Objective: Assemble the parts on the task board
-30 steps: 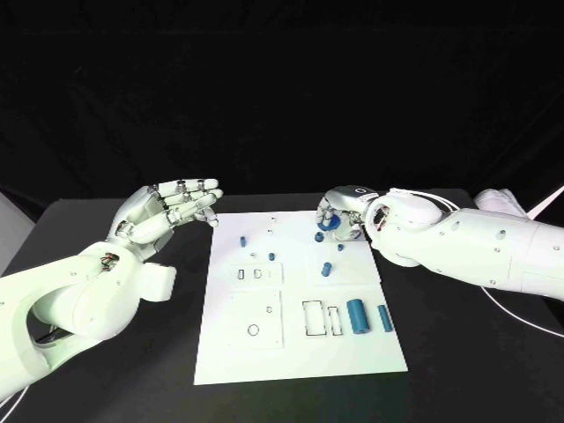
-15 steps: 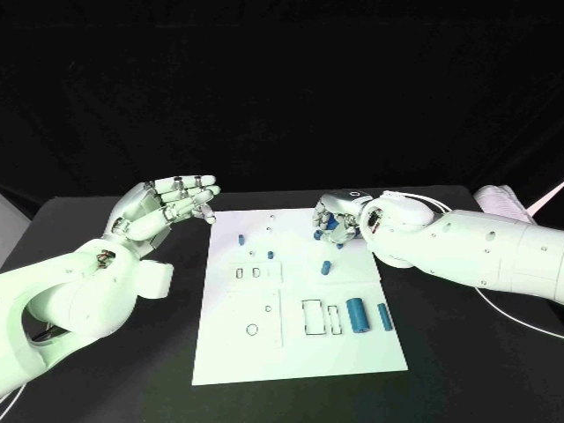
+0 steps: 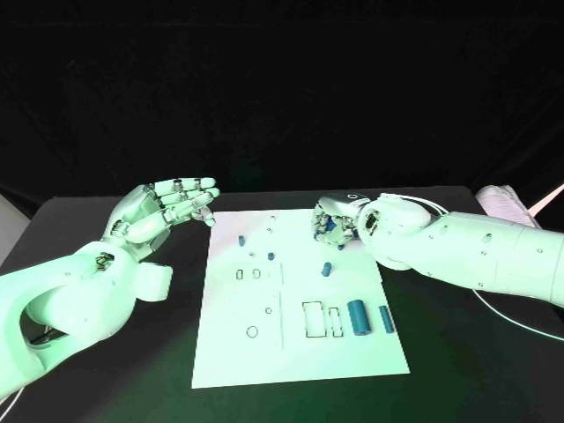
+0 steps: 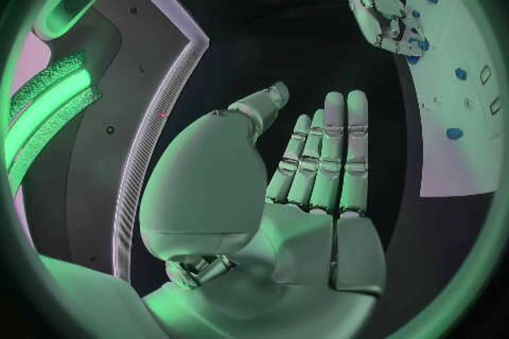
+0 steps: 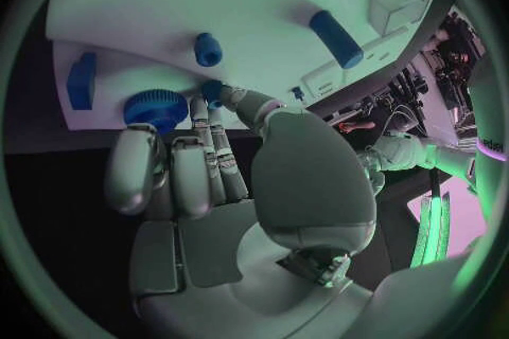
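— Where's the right hand?
— At the far edge of the task board on the desk, fingers clamped on a small blue part, a blue gear beside them.
— The left hand?
— Raised beside the board, fingers straight, holding nothing.

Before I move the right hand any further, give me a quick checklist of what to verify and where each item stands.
1. Right hand is at the far right part of the task board: ok.
2. Its fingertips touch a small blue part: ok, though whether it is truly gripped: cannot tell.
3. Blue gear-like part beside those fingers is free of them: cannot tell.
4. Left hand is open, off the board's left edge, holding nothing: ok.
5. The two blue cylinders near the board's right edge lie away from both hands: ok.
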